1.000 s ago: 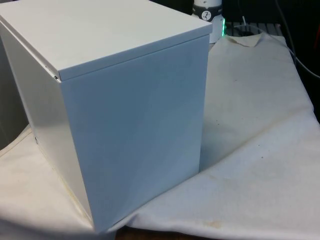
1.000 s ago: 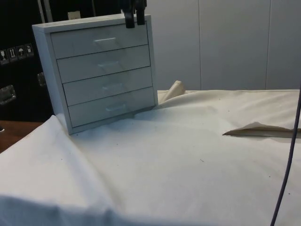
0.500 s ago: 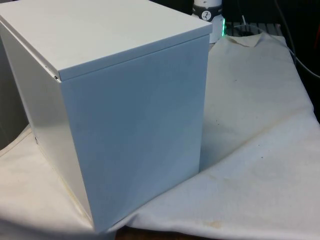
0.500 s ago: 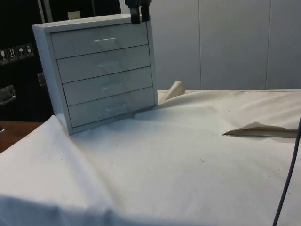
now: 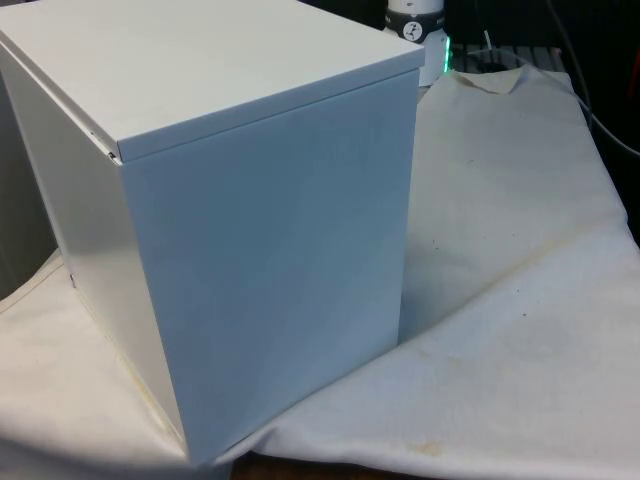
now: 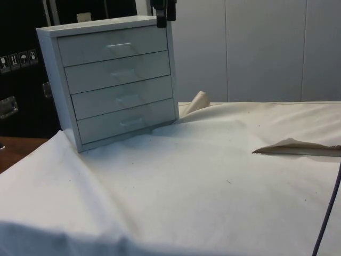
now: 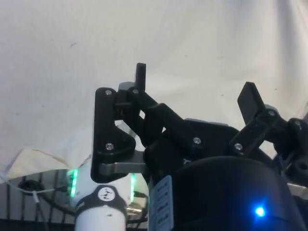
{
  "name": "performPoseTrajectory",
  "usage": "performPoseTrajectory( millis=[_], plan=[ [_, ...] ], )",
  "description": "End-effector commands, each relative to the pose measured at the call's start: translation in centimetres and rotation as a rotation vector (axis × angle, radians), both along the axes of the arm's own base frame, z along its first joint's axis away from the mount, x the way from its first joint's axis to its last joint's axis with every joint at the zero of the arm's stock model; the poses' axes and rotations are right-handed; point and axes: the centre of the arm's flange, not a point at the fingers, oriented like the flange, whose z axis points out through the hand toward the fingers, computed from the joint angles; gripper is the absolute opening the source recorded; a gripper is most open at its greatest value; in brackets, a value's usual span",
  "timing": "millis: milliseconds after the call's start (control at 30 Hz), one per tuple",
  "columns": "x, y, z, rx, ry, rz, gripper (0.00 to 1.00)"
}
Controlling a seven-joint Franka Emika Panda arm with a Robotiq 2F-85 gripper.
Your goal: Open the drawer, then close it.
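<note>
Chest (image 5: 250,230) turns blank back and side to front view; drawer fronts hidden there. Side view: hand (image 6: 163,12) cut off by top edge, only finger ends visible above chest's top corner.

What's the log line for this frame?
gripper: open, above chest top corner | drawers: all shut | handle: untouched

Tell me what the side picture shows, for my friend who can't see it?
A white chest of drawers stands on a table under a white cloth, with all four drawers shut. The robot's black gripper hangs at the chest's top corner, holding nothing.
</note>
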Motion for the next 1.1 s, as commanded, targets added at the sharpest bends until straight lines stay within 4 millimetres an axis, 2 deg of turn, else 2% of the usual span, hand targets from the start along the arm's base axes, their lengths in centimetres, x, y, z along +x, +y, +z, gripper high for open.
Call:
performPoseTrajectory(
  millis=[0, 433, 1067],
  plan=[
    [-0.1, 0.1, 0.0, -0.015, -0.008, 0.002, 1.0],
    [-0.6, 1.7, -0.1, -0.112, -0.075, 0.013, 1.0],
    [-1.3, 4.8, -1.4, -0.247, -0.146, 0.041, 1.0]
  ],
)
